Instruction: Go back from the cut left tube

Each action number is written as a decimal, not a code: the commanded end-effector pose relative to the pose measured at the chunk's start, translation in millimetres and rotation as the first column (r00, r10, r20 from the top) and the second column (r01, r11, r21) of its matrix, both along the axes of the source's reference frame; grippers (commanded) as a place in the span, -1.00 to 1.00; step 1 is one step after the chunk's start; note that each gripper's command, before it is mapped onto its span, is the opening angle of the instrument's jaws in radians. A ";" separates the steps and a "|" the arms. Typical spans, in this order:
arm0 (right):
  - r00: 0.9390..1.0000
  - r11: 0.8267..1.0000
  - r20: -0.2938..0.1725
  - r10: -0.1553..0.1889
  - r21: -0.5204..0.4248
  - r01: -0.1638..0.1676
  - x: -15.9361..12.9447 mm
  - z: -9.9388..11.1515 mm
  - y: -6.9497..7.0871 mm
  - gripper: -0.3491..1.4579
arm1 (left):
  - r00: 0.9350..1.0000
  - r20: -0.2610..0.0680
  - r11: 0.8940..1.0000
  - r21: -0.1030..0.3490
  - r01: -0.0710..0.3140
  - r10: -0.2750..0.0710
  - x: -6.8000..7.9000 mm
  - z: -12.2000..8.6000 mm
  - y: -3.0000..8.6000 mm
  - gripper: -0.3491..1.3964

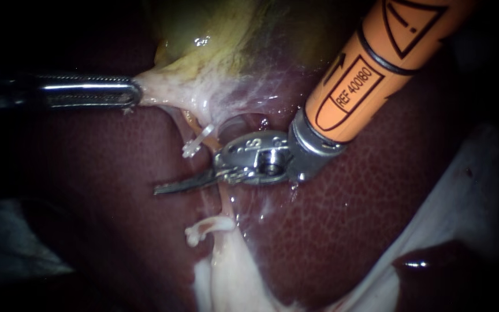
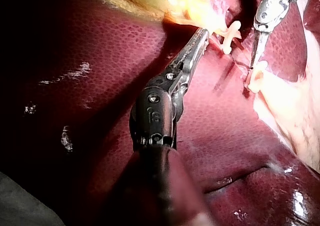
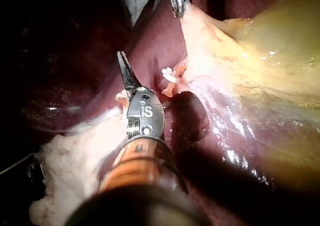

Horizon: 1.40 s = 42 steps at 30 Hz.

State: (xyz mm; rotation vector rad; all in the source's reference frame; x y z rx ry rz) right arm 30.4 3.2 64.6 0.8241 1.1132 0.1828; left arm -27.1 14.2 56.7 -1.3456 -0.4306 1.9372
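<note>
My left instrument comes in from the left, its jaws shut on pale tissue at the gallbladder's edge and holding it taut; the left wrist view shows the same grip. My right instrument, on an orange shaft, lies across the site with its two thin blades together and nothing between them. The cut tube's upper stump carries a white clip. Its lower stump curls below the blades. Another thin tube runs down behind the blades. In the right wrist view the shut blades point past the clip.
Dark red liver lies under everything. Pale fatty tissue spreads below the lower stump. A white sheet borders the liver at the lower right.
</note>
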 end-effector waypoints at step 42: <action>0.923 0.894 0.273 0.273 -0.427 -0.138 -20.5 -9.4 2.1 0.99 | 1.000 0.000 1.000 -0.001 -0.001 0.001 0.1 0.4 0.1 -1.00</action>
